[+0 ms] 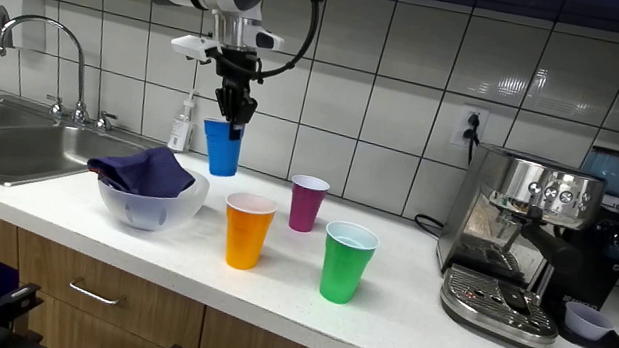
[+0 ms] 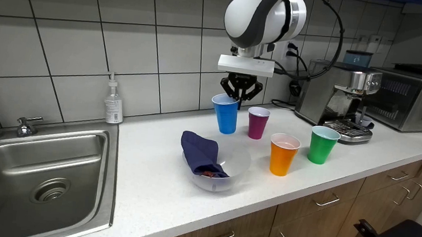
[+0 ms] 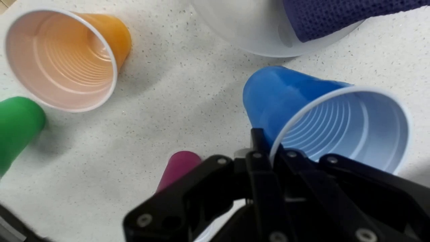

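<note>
In an exterior view, the blue cup (image 1: 219, 149) is being held, seemingly clear of the counter (image 1: 405, 274). In an exterior view, it is being held mouth-up near the purple cup (image 2: 257, 124). In the wrist view, its rim, likely the stiffest hold on something light and easily dented, is being pinched by the gripper (image 3: 273, 148).

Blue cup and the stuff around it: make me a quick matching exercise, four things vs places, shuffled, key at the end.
Things
1. blue cup
2. dark cloth
3. pump bottle
4. orange cup

Places
A. on the counter, between the bowl and the green cup
B. beside the sink
C. pinched at its rim by the gripper
D. lying in the bowl, jutting past its rim

Pairs: 1-C, 2-D, 3-B, 4-A
</note>
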Controlling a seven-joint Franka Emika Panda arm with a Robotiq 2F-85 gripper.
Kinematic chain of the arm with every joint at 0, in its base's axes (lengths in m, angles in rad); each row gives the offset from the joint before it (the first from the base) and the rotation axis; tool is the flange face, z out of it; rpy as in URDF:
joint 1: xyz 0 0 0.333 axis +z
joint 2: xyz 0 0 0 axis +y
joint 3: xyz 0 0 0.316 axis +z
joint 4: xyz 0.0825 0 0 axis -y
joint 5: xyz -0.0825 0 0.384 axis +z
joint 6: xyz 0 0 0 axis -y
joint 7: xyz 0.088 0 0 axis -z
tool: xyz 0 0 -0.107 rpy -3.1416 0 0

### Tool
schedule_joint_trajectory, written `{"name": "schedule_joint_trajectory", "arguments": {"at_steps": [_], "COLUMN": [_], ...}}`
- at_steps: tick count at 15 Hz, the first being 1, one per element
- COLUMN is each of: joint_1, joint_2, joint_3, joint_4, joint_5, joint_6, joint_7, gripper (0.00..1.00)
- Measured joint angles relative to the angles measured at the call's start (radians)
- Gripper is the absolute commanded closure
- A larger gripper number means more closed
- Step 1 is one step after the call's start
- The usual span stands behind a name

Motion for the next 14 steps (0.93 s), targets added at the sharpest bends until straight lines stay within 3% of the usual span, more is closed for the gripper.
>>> {"name": "schedule_joint_trajectory", "arguments": {"at_steps": [14], "joint_1": [-0.043], "joint_2": [-0.219], "joint_3": [0.035], "joint_4": [-0.186], "joint_5": [-0.052], "joint_6": [-0.004], "joint_7": [0.162], "gripper": [0.99]}}
